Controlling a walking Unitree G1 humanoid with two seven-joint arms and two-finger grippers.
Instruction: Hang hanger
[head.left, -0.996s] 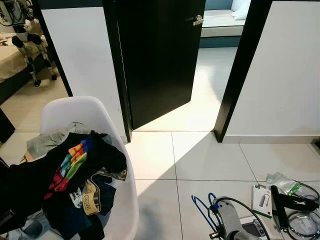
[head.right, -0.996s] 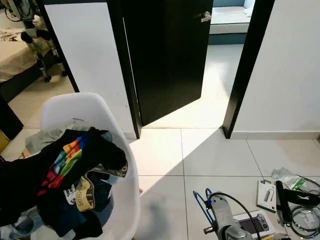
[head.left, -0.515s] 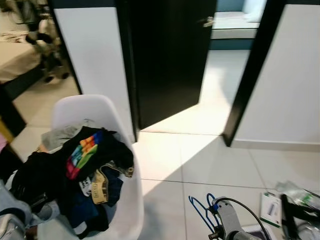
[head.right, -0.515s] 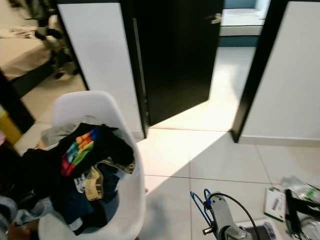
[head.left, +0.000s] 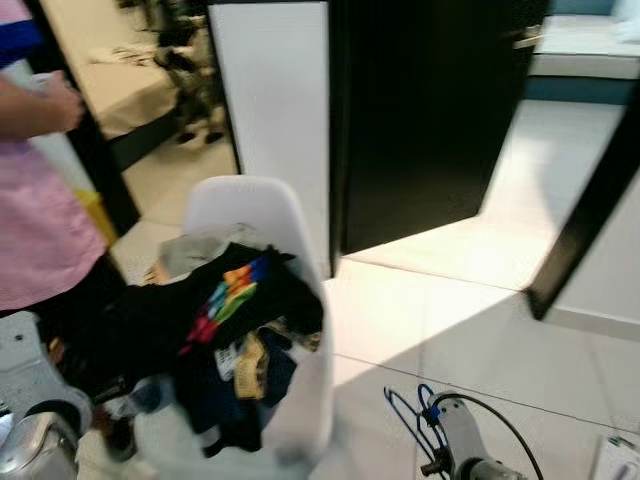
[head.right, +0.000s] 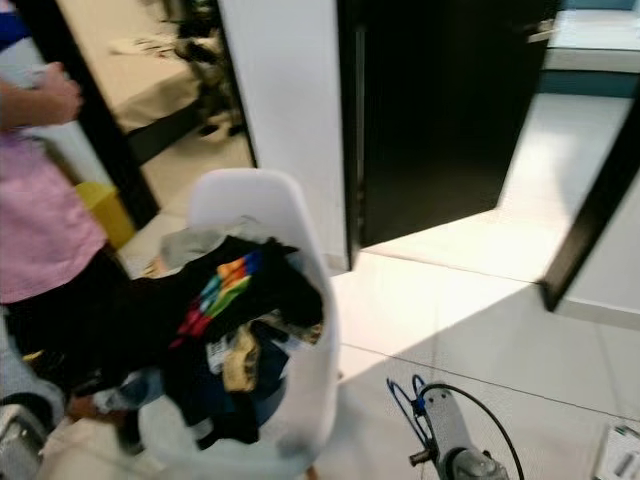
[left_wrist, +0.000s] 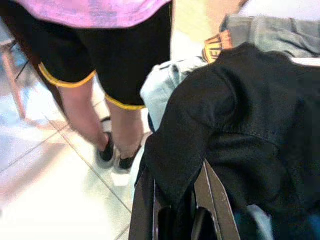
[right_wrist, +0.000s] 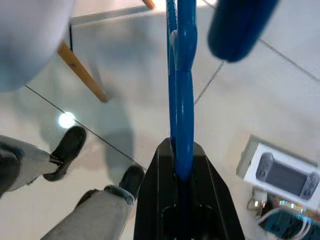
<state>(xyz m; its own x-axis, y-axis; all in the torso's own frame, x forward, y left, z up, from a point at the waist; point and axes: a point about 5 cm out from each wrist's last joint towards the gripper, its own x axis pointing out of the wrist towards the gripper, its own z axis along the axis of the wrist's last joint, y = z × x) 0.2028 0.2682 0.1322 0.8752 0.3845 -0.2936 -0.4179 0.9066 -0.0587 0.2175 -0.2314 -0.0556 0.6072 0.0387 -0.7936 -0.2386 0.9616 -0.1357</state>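
A blue hanger (right_wrist: 179, 100) runs straight out from my right gripper (right_wrist: 180, 172), which is shut on its lower end. From the head it shows as a blue loop (head.left: 403, 412) low beside my right arm (head.left: 462, 462), over the tiled floor. My left gripper (left_wrist: 177, 205) is pressed into a black garment (left_wrist: 240, 125) with the cloth bunched between its fingers. That garment belongs to a pile of clothes (head.left: 235, 335) heaped in a white shell chair (head.left: 250, 200).
A person in a pink shirt (head.left: 40, 220) stands close on the left, their legs (left_wrist: 85, 110) beside the chair. A dark open door (head.left: 430, 110) is ahead. A console box (right_wrist: 282, 172) lies on the floor, with a wooden chair leg (right_wrist: 82, 72) and someone's shoes (right_wrist: 70, 145) nearby.
The whole picture has swung, so the camera turned left: the chair sits nearer the middle and the person in pink has come into view. The hanger stays in my right gripper.
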